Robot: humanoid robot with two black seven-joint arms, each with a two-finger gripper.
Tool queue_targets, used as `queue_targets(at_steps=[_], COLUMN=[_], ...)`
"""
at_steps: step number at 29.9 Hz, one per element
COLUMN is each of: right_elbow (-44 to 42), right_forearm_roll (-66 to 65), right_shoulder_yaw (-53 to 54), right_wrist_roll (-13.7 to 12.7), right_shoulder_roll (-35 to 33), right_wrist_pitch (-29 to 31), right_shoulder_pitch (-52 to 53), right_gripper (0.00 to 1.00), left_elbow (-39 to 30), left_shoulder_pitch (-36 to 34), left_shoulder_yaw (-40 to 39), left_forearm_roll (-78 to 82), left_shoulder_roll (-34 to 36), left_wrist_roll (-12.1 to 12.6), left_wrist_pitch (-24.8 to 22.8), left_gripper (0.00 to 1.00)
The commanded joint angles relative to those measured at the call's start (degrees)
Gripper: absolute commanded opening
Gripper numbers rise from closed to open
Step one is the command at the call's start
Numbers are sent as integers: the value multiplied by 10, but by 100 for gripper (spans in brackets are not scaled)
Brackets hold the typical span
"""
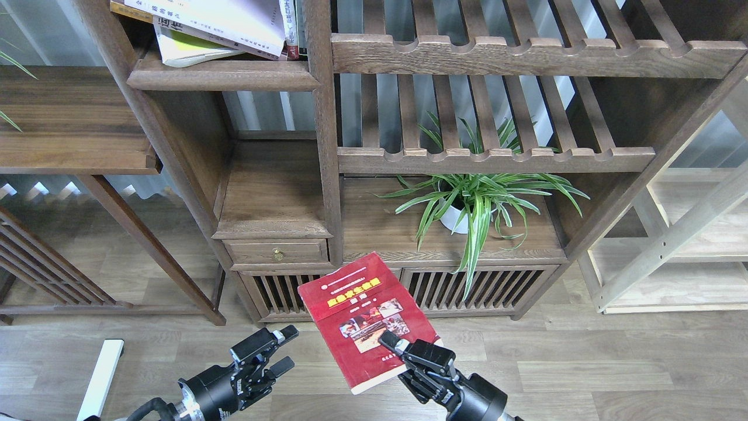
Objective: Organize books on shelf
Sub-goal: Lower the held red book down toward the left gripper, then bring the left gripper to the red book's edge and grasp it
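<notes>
Now right tool [397,345] is clamped on red book's [365,318] near corner, held flat in air w/ far end unsupported; thin, light, floppy, glossy, so grip near spine. Left tool [274,351] spread, empty. Shelf [222,75] well above.

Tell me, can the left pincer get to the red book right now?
Probably yes. The left pincer is open and empty, just beside the red book that the right pincer holds by its lower edge. Only bare floor shows between them.

Red book [365,318] with yellow title band, small photos
</notes>
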Motion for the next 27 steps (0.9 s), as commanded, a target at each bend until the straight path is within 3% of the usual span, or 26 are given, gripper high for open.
queue_targets(at_steps=[1, 27], right_elbow=[-14, -49], right_forearm_roll=[0, -38], right_shoulder_yaw=[0, -28], right_wrist_roll=[0, 0], right_shoulder_roll=[0, 75], right_wrist_pitch=[0, 0], right_shoulder_pitch=[3, -6], right_gripper=[25, 25], left_elbow=[-7, -90], left_shoulder_pitch=[17, 26], left_shoulder_yaw=[-21, 30], left_forearm_roll=[0, -24], left_shoulder_roll=[2, 19], left_wrist_roll=[0, 0], left_wrist_pitch=[0, 0], left_gripper=[98, 89])
